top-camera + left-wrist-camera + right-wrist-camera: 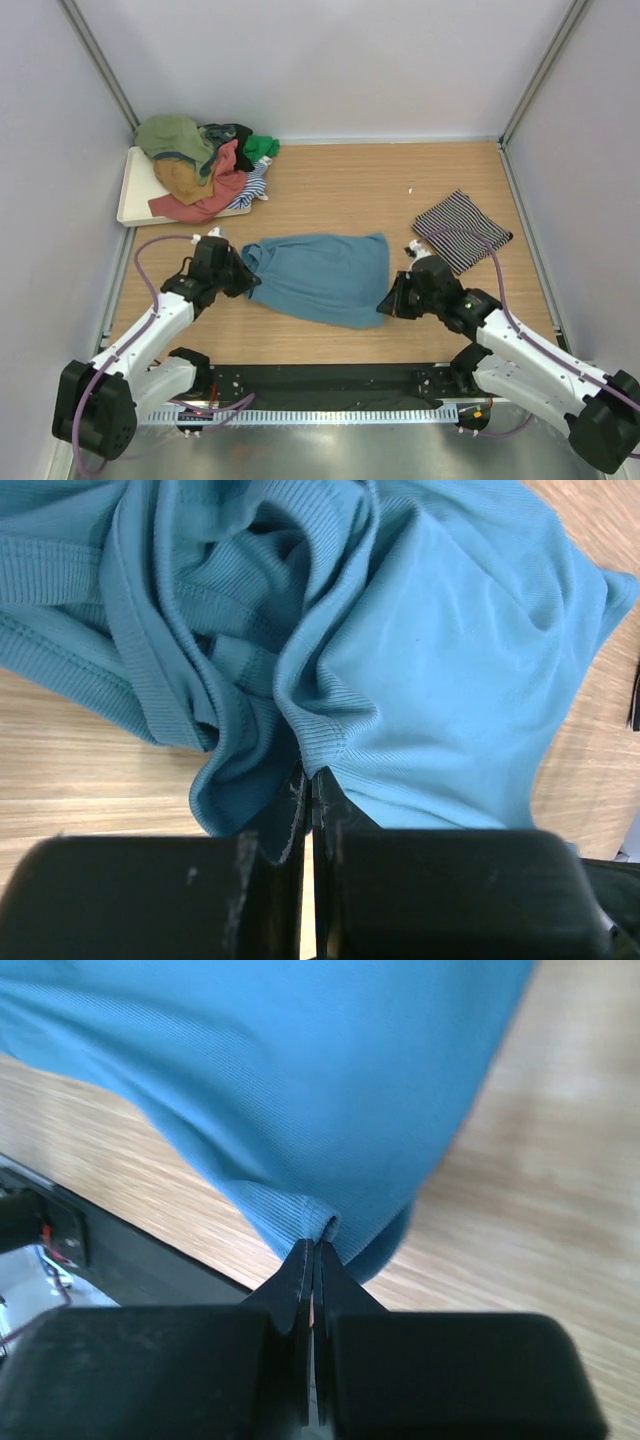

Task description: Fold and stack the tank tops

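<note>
A teal-blue tank top (318, 277) lies spread across the middle of the table. My left gripper (246, 277) is shut on its bunched left end; the left wrist view shows the cloth (440, 660) pinched at the fingertips (310, 780). My right gripper (388, 303) is shut on its lower right corner; the right wrist view shows a fold of cloth (300, 1090) pinched at the tips (315, 1250) just above the wood. A folded black-and-white striped tank top (462, 230) lies at the right. A heap of olive, mustard, coral and green tops (200, 165) rests at the back left.
The heap sits on a white tray (135, 190) in the back left corner. White walls enclose the table on three sides. A black strip (320, 380) runs along the near edge between the arm bases.
</note>
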Controlling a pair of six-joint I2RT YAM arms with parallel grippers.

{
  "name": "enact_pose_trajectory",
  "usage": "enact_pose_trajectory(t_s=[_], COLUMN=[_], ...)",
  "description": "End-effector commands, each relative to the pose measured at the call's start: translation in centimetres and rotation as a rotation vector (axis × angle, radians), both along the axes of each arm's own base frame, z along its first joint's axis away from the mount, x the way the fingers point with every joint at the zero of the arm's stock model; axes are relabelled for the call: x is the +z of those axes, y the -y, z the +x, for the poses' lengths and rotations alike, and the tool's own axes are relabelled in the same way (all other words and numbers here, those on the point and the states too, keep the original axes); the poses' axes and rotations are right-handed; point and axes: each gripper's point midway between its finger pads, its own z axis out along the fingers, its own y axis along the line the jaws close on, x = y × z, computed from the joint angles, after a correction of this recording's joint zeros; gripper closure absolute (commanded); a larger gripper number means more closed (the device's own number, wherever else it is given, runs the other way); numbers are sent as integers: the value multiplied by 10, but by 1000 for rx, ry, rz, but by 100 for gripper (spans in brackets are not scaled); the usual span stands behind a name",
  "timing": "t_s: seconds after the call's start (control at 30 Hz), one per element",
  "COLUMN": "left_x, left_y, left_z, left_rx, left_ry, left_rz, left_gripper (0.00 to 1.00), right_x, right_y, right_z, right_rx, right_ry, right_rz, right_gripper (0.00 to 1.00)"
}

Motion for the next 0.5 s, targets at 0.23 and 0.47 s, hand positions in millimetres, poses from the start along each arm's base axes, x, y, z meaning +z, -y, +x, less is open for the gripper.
enact_pose_trajectory(t_s=[0.23,0.47], left_x=[59,63], left_y=[11,12], left_z=[51,77], left_rx=[-21,-25], left_ry=[110,99], left_rz=[6,-1], left_gripper=[100,100], right_x=[99,58], right_y=[-70,-123], right_z=[58,5], right_rx=[174,468], right_ry=[329,306], right_rz=[155,50], right_gripper=[96,96])
